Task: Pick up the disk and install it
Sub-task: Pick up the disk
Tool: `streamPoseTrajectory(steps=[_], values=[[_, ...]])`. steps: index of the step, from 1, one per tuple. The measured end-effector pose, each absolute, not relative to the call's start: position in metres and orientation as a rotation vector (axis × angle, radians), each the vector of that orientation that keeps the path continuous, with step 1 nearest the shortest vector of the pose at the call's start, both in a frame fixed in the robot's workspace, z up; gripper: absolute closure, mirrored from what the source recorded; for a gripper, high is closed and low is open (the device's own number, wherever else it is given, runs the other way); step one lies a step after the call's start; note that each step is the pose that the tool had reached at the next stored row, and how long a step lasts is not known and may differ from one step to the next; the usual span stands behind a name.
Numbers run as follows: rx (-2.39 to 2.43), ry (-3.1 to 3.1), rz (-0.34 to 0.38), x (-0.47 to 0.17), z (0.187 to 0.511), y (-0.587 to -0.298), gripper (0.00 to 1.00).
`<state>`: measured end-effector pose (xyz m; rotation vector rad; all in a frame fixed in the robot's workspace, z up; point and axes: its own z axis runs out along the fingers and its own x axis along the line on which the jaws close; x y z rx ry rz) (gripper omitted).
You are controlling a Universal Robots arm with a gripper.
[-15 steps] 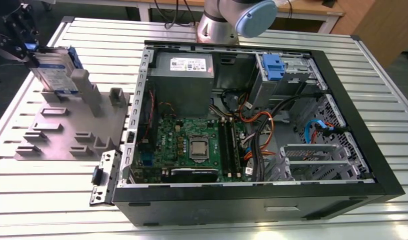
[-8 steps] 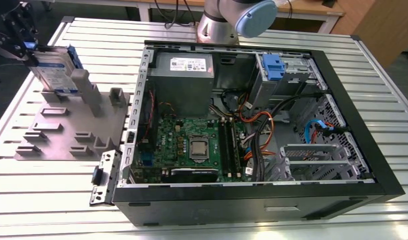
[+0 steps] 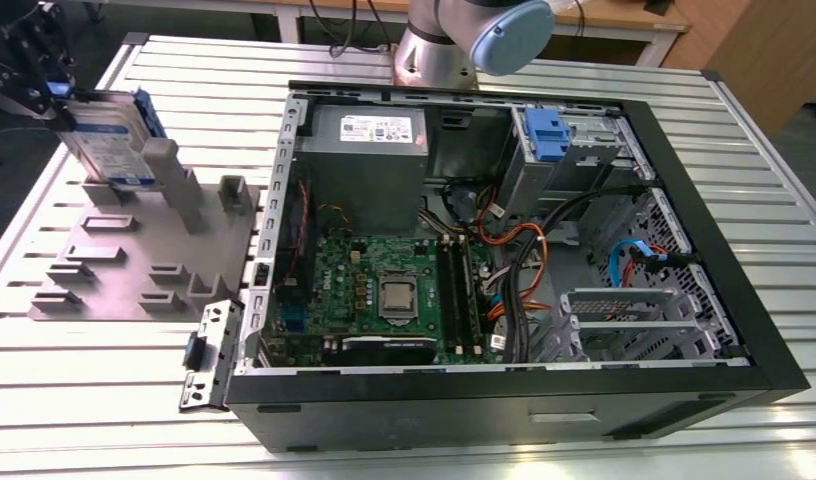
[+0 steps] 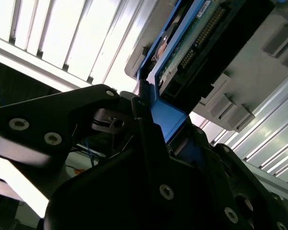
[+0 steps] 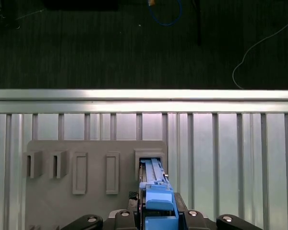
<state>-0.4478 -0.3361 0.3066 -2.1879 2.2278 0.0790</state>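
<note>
Gripper (image 3: 51,98): one, pinching the disk's blue frame.
Disk (image 3: 109,142): one, upright in the grey fixture (image 3: 115,272).
Computer case (image 3: 515,402): one, open, on bench (image 3: 88,410).

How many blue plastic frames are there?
1. It wraps the disk, which stands in the grey holder at the exterior view's left, clamped by the gripper. The blue piece inside the computer case is a latch. Others may be hidden.
</note>
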Motion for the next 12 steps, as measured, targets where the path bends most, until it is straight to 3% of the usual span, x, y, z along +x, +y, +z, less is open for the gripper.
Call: streamPoseTrajectory(steps=[12], values=[[-2.188, 2.228, 0.077, -0.4478, 0.3125, -0.3358, 0.63]])
